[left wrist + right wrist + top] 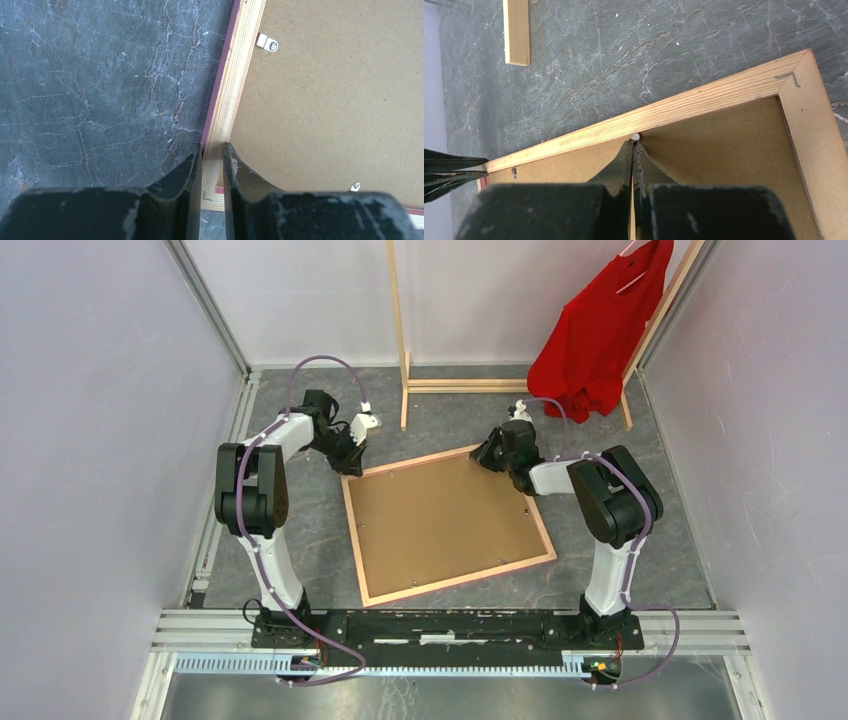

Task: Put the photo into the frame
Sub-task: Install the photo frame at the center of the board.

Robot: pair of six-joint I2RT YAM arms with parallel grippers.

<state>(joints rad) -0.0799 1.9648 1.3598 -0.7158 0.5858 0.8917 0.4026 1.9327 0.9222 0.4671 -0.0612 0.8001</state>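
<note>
The frame lies face down on the grey table, brown board backing up, light wood edges around it. The photo is hidden or out of view. My left gripper is at the frame's far left corner. In the left wrist view the gripper has its fingers on either side of the wood rail, closed on it; a pink front edge shows beside the rail. My right gripper is over the far right of the backing. In the right wrist view the gripper is shut, tips at a small tab under the far rail.
A bare-wood clothes rack stands at the back, with a red shirt hanging at its right end. Its wooden foot lies just beyond the frame. Small metal clips sit along the backing's edge. Walls close in on both sides.
</note>
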